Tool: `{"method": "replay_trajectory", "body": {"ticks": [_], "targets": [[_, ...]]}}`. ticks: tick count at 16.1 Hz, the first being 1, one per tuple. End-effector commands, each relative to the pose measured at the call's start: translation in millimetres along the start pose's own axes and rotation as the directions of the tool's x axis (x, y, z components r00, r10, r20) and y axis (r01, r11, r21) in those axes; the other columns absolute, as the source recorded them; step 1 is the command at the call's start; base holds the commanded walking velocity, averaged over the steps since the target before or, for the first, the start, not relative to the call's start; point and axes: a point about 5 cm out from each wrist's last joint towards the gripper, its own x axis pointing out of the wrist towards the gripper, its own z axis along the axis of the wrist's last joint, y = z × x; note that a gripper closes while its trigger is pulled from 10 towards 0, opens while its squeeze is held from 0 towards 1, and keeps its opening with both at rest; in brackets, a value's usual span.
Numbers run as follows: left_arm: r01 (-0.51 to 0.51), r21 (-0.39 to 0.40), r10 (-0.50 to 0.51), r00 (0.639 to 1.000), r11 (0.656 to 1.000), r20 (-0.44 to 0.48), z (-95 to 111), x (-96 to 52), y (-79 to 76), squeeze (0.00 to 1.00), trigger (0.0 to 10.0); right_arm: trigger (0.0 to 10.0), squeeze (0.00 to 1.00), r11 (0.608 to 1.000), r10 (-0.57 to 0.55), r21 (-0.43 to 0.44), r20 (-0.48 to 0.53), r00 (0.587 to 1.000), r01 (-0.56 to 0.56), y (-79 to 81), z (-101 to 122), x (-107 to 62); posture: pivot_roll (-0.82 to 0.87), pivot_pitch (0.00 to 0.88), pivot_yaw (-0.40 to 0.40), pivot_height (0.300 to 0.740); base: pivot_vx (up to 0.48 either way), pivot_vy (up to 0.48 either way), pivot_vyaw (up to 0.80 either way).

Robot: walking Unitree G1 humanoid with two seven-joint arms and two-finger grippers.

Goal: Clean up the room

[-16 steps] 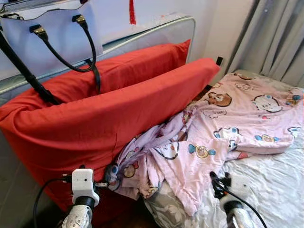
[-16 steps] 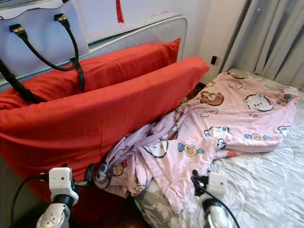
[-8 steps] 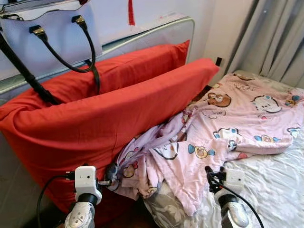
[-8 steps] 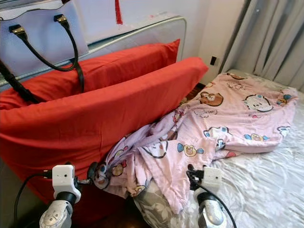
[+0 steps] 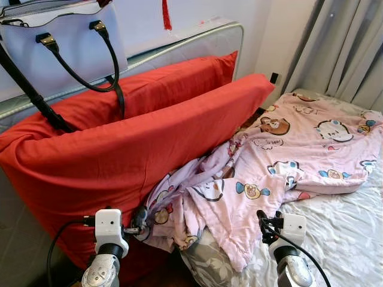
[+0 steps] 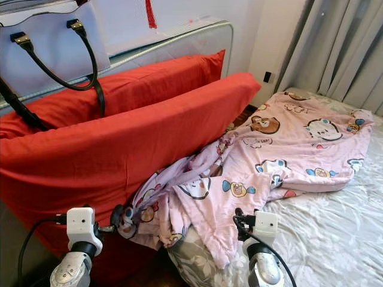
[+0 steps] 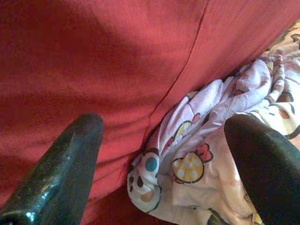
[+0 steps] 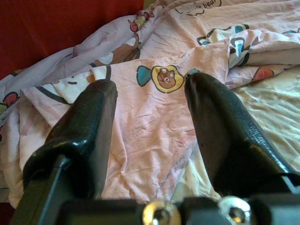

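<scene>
A pink cartoon-print blanket (image 5: 287,155) lies crumpled across the bed, its bunched end (image 7: 187,159) pressed against a long red pillow (image 5: 119,155). My left gripper (image 5: 139,220) is open low at the bed's near left. Its fingers (image 7: 61,164) stand to either side of that bunched end where it meets the pillow. My right gripper (image 5: 263,220) is open too, just above the blanket's near edge (image 8: 150,108), with nothing held between its fingers (image 8: 84,126).
A second red pillow (image 5: 173,84) leans on the padded headboard (image 5: 197,42). A pale handbag (image 5: 60,42) with black straps sits on top. The white bedsheet (image 5: 347,233) shows at the right, and grey curtains (image 5: 341,48) hang behind.
Both grippers have barely moved. Nothing was taken hold of.
</scene>
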Motion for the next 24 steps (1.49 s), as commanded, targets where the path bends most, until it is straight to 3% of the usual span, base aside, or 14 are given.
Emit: {"method": "replay_trajectory", "body": {"ticks": [1,5,17,19,22,24], "targets": [[0.01,-0.01,-0.01,1.0,1.0,-0.004,2.2,2.1,-2.4,0.0,10.0,10.0,0.0,1.0,-0.018,0.017,-0.013,1.0,0.018,-1.6,-1.2,0.2,0.0,0.0,-0.025,0.74,0.0,0.48,0.0],[0.001,-0.002,-0.001,1.0,1.0,-0.012,1.1,1.0,0.7,0.0,10.0,10.0,0.0,0.999,-0.031,0.019,-0.012,0.999,0.031,-3.0,1.3,2.4,0.0,0.0,-0.026,0.74,0.0,0.48,-0.59],[0.009,0.018,-0.009,1.0,1.0,0.012,6.9,2.8,0.1,0.0,10.0,10.0,0.0,0.999,-0.047,0.02,-0.012,0.999,0.047,-3.0,3.8,4.9,0.0,0.0,-0.03,0.74,0.0,0.0,0.0],[0.011,0.015,-0.011,1.0,1.0,0.013,6.9,3.6,-0.6,0.0,10.0,10.0,0.0,0.999,-0.044,0.009,-0.031,0.999,0.045,-2.8,-0.4,3.3,0.01,0.0,-0.03,0.74,0.0,0.0,0.0],[0.016,-0.006,-0.016,1.0,1.0,0.026,10.3,6.6,-3.9,0.0,10.0,10.0,0.0,0.995,0.028,-0.091,-0.009,1.0,-0.029,4.5,3.9,4.5,0.0,0.0,-0.029,0.74,0.0,0.0,0.0],[0.022,-0.014,-0.022,0.999,1.0,0.035,12.8,8.8,-6.3,0.0,10.0,10.0,0.0,0.994,0.045,-0.098,-0.005,0.999,-0.045,6.2,5.0,5.0,0.0,0.0,-0.029,0.74,0.0,0.0,0.0]]}}
